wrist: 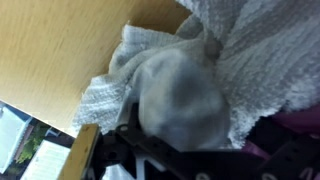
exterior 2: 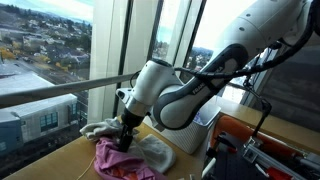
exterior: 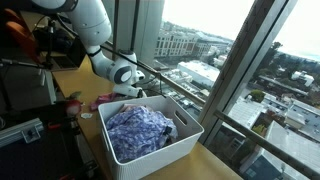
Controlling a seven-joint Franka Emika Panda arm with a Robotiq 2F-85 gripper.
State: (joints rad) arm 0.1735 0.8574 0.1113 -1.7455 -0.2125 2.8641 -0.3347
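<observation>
Black robot gripper (exterior 2: pixel 127 138), jaws wide, sits low on a crumpled grey-white towel (wrist: pixel 180 95) beside the white plastic basket (exterior: pixel 150 158); closing here could also snag the adjoining pink cloth (exterior 2: pixel 115 160).

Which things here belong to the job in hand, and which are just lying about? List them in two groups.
In hand:
- gripper, open, down on the cloth pile
- white cloth
- pink cloth

Lying about:
- white basket, apart from the gripper
- blue cloth inside it
- wooden table
</observation>
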